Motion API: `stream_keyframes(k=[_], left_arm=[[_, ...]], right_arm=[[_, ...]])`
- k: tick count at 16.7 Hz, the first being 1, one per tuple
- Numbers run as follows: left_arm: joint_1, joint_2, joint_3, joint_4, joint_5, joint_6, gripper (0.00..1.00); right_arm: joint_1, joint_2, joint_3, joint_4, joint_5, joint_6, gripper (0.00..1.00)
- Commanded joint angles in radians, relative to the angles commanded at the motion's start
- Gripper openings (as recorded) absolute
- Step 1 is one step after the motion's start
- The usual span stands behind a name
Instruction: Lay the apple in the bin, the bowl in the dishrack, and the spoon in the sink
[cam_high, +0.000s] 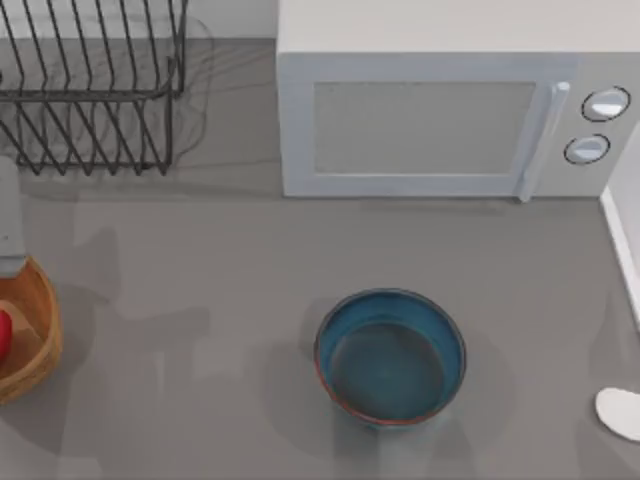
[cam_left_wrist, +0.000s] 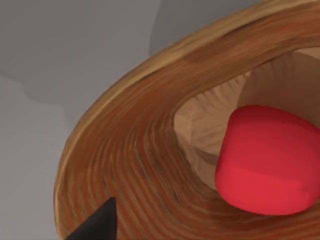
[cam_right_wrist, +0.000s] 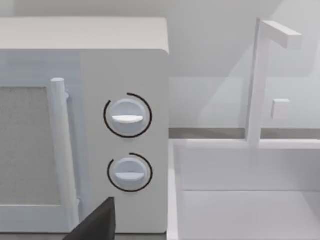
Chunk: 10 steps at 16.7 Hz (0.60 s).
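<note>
**Left claw over the bin, apple inside**

Left claw (cam_left_wrist: 97, 225) hangs just above the bin's (cam_left_wrist: 125, 165) thick wooden rim; from my wrist I see one dark fingertip against the grain, and I cannot tell whether the fingers are spread or pressed together. Nothing is seen in its grip. Just past the rim, the apple (cam_left_wrist: 267, 160) lies down inside the bin, resting against the inner wall. From above, the bin (cam_high: 40, 330) sits at the table's left edge with the apple (cam_high: 4, 332) a red sliver in it, and my grey left arm (cam_high: 10, 225) reaches down over it.

Behind the bin, at the back left, stands the dishrack (cam_high: 90, 90), holding nothing. The bowl (cam_high: 390, 357) sits upright on the table (cam_high: 200, 300), front of centre, well apart from the bin. A microwave (cam_high: 440, 120) stands behind it. The spoon (cam_high: 620, 412) lies at the front right edge.

My right claw (cam_right_wrist: 95, 225) faces the microwave's dials (cam_right_wrist: 128, 116) and the sink (cam_right_wrist: 250, 200) beside them; one dark finger shows, and its spread I cannot tell.
</note>
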Motion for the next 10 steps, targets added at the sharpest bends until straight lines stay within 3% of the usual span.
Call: stream_keyframes(k=[10], left_arm=[[-0.047, -0.898, -0.639, 0.52, -0.031, -0.934, 1.0]], right_arm=[[0.0, 0.0, 0.0, 0.0, 0.0, 0.0, 1.0]])
